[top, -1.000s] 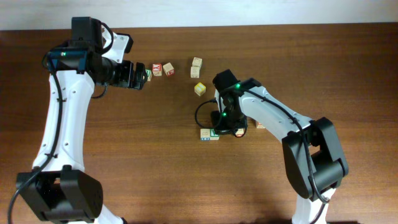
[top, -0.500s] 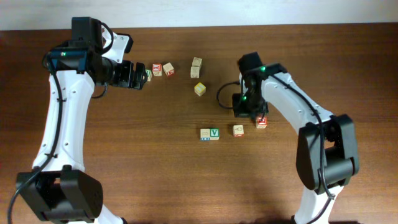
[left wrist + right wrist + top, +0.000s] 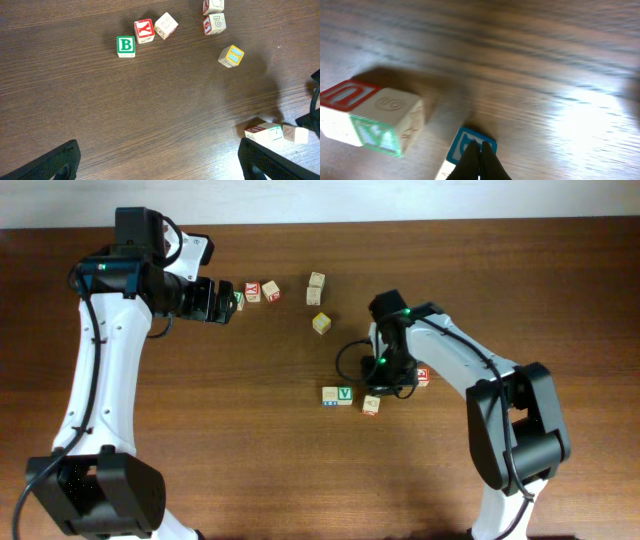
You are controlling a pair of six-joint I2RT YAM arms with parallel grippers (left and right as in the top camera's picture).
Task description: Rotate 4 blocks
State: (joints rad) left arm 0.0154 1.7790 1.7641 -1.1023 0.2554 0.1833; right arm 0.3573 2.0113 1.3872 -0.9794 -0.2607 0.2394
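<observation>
Touching the blue-faced cube [image 3: 465,146] with its fingertips, the right gripper [image 3: 480,151] has its jaws pinched fully together and grips nothing. That cube sits tilted just right of the green "V" cube [image 3: 344,394], which touches a red-sided cube [image 3: 329,395]. Another red cube [image 3: 423,377] shows beside the right arm [image 3: 455,360]. The left gripper [image 3: 222,301] stands spread wide and empty, near the green "B" cube [image 3: 125,46]
</observation>
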